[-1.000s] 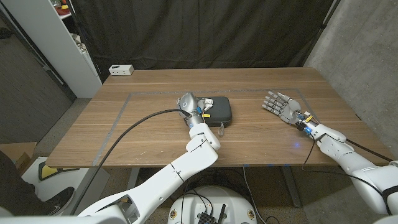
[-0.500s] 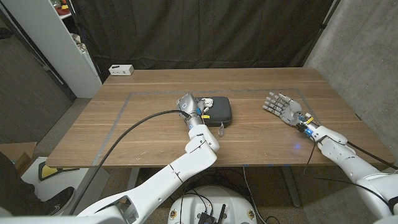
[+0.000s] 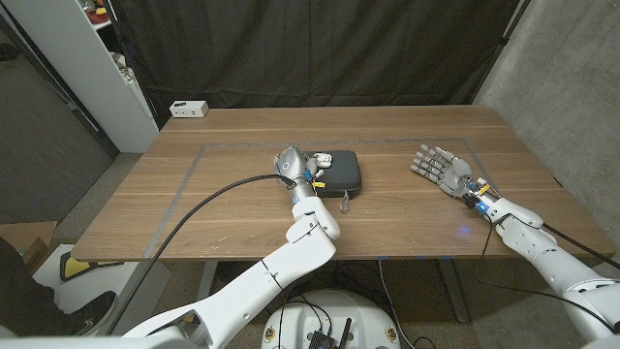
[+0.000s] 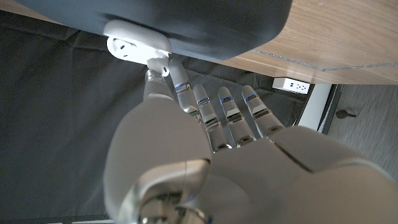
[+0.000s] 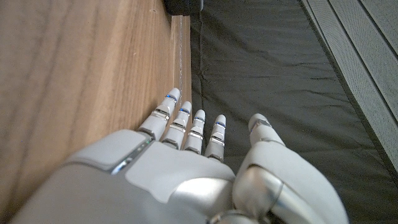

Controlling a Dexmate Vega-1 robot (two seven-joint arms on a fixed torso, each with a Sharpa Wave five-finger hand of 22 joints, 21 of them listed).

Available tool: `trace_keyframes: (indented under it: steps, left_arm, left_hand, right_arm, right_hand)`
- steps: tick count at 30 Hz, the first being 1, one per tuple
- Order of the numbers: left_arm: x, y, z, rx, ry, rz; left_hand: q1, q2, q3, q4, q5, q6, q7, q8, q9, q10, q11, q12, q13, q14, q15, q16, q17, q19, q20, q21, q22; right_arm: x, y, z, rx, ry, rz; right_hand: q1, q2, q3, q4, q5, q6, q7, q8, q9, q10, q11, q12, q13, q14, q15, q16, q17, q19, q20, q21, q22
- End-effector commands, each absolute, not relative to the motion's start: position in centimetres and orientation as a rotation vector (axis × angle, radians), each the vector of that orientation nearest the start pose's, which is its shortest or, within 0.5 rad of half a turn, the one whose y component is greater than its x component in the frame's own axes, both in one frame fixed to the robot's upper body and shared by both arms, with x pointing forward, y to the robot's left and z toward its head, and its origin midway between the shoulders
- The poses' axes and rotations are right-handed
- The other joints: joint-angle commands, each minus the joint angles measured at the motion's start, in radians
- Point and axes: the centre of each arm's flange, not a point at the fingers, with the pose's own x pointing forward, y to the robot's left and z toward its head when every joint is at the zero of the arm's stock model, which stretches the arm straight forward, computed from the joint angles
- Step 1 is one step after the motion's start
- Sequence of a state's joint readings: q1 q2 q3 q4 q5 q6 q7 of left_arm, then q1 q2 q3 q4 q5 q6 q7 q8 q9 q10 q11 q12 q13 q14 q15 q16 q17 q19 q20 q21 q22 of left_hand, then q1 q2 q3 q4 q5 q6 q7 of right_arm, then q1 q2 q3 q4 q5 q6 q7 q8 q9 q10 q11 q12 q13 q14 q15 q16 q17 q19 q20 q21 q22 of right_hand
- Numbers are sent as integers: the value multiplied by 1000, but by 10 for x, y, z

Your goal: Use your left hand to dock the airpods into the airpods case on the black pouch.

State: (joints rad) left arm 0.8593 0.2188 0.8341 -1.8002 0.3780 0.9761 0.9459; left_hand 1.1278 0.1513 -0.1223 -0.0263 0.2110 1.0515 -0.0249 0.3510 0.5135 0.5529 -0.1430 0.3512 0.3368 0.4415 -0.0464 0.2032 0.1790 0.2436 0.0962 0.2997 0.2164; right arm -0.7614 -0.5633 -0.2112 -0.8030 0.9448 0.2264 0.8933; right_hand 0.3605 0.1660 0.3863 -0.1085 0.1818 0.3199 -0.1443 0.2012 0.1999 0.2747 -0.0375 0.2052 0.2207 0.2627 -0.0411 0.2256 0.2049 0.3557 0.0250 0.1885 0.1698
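We see the white airpods case point(image 3: 323, 161) open on the black pouch point(image 3: 339, 173), near the middle of the desk point(image 3: 232, 204); in the left wrist view its socket point(image 4: 127, 46) shows. Our left hand point(image 3: 294, 165) sits at the pouch's 9 o'clock edge, a fingertip point(image 4: 158, 67) touching the case; whether it holds an airpod we cannot tell. Our right hand point(image 3: 438, 164) stands released at 3 o'clock, fingers apart, well apart from the pouch, bare wood between. A white power strip point(image 3: 189, 109) lies at 10 o'clock by the desk's far edge.
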Motion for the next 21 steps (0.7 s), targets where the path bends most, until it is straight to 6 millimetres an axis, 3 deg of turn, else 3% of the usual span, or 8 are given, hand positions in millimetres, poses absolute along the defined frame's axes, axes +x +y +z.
trace_keyframes:
  steps: [1,21]
  left_arm:
    - [533,79,-48,799,-490,720]
    - [532,84,-49,795,-500,768]
  left_hand:
    - [10,3,5,1,2,5,-6,-1,6,20,2,4,3,16,-131,0,3,6,-9,8,4]
    - [9,-3,11,-1,2,-3,-4,4,22,39,-4,5,12,38,-136,2,3,9,-14,15,6]
  right_arm:
    - [646,-415,-102,202,-455,595]
    - [644,-416,-104,201,-453,595]
  right_hand:
    - [-8,-4,2,-6,4,7,9,0,3,7,5,6,2,0,-83,6,3,6,6,6,3]
    - [-8,-4,2,-7,4,8,4,0,3,6,5,5,2,0,-82,6,2,8,6,6,3]
